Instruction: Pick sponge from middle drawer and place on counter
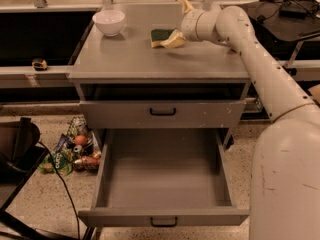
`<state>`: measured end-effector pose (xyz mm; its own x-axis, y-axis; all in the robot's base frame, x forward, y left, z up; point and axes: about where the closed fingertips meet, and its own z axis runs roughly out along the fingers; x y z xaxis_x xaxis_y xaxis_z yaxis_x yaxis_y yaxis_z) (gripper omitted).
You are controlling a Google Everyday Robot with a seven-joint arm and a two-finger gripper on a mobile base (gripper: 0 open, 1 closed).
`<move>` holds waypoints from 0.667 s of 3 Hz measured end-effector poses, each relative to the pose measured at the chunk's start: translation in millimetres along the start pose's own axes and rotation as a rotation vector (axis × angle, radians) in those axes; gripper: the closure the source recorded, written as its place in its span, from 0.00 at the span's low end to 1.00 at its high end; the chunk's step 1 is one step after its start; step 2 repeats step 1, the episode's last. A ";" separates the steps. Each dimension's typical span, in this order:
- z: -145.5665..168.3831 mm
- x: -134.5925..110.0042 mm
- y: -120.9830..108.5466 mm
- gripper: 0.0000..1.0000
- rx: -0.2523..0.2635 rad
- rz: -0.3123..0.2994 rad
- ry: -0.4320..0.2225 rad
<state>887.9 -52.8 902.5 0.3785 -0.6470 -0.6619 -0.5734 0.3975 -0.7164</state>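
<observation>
The sponge (161, 36), dark green on top with pale yellow foam below, lies flat on the counter (135, 59) toward its back middle. My gripper (180, 23) is just right of it and open. One finger (186, 5) points up and away, and the other (176, 40) lies low against the sponge's right edge. The middle drawer (162, 217) is pulled fully out below, and its grey inside shows nothing in it.
A white bowl (109, 21) stands at the counter's back left. The scuffed drawer front (162, 113) above the open drawer is closed. Cans, wrappers and an orange ball (80, 140) lie on the floor at the left, next to a black chair (17, 149).
</observation>
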 end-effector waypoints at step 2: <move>-0.1 0.2 -0.2 0.00 0.000 0.000 0.000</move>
